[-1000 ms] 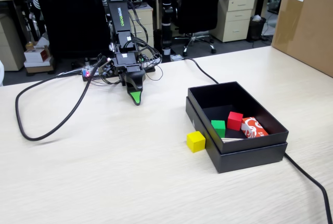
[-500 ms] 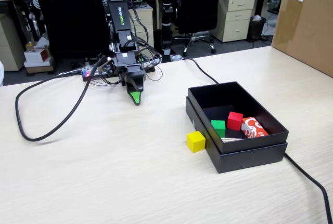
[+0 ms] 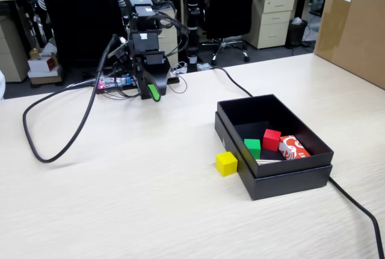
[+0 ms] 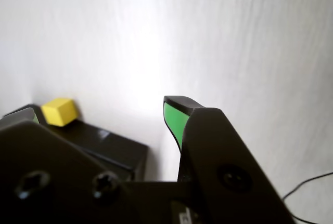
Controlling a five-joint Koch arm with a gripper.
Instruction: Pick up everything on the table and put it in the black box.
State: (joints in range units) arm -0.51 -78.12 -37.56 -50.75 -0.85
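- Matte black box (image 3: 274,178), rectangular and open-topped, sits on the pale wood-grain tabletop (image 3: 132,199).
- Inside: green cube (image 3: 252,148), red cube (image 3: 271,139), red printed carton (image 3: 294,147).
- Yellow cube (image 3: 227,163) touches the box's outer left wall.
- Claw (image 3: 153,92), green-padded, well apart from the box; spread or pressed, I cannot tell.

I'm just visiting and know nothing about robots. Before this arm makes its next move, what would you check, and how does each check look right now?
1. Anything left on the table: not ok, the yellow cube sits outside, against the box's wall.
2. Box able to take it: ok, bare floor shows beside the green cube, red cube and red packet.
3. Gripper empty: ok, nothing between its jaws.
4. Gripper open wide enough: cannot tell.
5. Path to the yellow cube: ok, bare table lies between.
6. Black cable clear of that path: ok.
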